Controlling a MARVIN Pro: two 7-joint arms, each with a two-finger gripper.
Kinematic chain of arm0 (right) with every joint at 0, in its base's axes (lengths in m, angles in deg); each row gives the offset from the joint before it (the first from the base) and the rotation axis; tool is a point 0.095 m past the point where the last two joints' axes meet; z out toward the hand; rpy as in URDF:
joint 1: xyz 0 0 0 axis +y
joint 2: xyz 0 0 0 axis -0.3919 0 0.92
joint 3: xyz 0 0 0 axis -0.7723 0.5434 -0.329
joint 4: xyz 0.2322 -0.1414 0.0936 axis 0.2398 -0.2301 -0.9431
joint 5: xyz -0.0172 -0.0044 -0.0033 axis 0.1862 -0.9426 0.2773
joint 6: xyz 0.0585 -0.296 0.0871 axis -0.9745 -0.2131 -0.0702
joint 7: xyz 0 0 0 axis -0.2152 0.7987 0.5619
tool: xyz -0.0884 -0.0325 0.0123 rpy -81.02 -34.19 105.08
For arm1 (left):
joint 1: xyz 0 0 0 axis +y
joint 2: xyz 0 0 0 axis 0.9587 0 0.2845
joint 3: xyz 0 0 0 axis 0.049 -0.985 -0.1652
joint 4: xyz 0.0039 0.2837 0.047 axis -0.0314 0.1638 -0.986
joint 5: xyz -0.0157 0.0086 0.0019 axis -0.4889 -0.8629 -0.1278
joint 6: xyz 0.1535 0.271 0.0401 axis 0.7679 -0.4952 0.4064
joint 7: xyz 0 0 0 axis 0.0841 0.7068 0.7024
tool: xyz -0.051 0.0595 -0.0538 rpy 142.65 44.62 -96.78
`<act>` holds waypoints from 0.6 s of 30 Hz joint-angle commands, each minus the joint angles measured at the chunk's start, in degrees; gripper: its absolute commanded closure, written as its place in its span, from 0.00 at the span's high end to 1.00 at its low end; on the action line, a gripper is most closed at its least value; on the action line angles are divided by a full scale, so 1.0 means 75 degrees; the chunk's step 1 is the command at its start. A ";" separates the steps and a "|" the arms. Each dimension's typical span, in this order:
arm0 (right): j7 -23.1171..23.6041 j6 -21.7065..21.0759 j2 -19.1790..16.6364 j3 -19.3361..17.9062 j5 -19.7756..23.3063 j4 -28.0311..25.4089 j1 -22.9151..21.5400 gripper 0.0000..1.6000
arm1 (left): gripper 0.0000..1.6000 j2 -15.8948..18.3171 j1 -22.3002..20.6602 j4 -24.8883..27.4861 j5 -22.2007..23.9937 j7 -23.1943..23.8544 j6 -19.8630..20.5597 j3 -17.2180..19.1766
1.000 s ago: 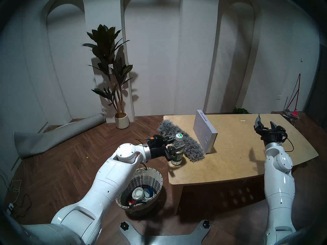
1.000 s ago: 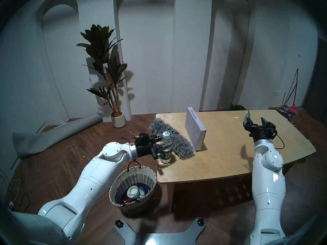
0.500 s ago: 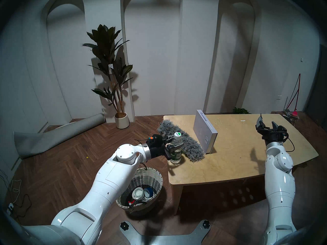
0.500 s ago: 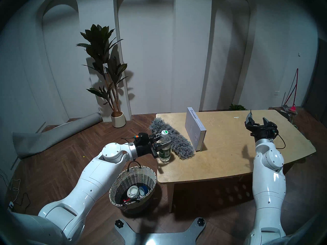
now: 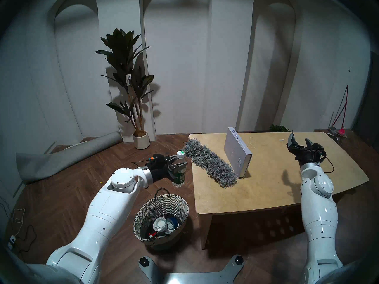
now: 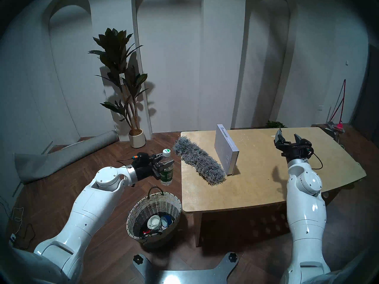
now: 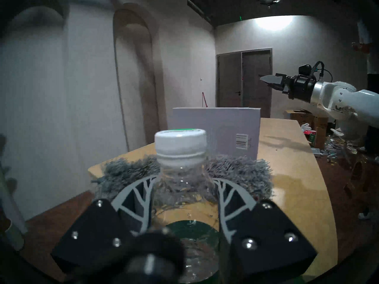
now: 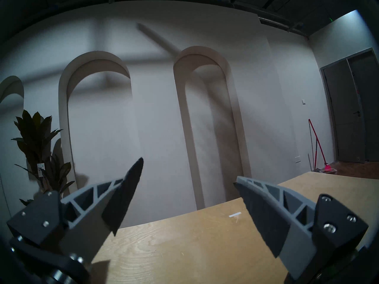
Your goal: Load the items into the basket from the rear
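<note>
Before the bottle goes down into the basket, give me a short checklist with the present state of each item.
1. left gripper shut on the bottle: ok.
2. Bottle clear of the table edge: ok.
3. Bottle upright, cap on: ok.
4. Bottle over the basket opening: not ok, it hangs behind the rim, over the floor.
5. Room left in the basket: ok, only small things at the bottom.
6. right gripper out of the way, open above the table: ok.
</note>
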 commanded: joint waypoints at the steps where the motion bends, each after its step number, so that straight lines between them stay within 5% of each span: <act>1: 0.0041 0.0087 0.0094 0.0205 -0.0048 -0.0314 -0.0145 1.00 | 0.00 0.0290 0.0408 0.0525 0.0203 -0.0163 0.0103 0.0438; 10: 0.0024 0.0101 0.0143 0.0321 -0.0166 -0.0502 -0.0084 1.00 | 0.00 -0.0196 0.0678 0.0087 0.0308 -0.0826 -0.0678 0.0806; 18: -0.0003 0.0071 0.0214 0.0306 -0.0254 -0.0680 0.0017 1.00 | 0.00 -0.0524 0.0202 -0.0856 0.0251 -0.1203 -0.1532 0.0877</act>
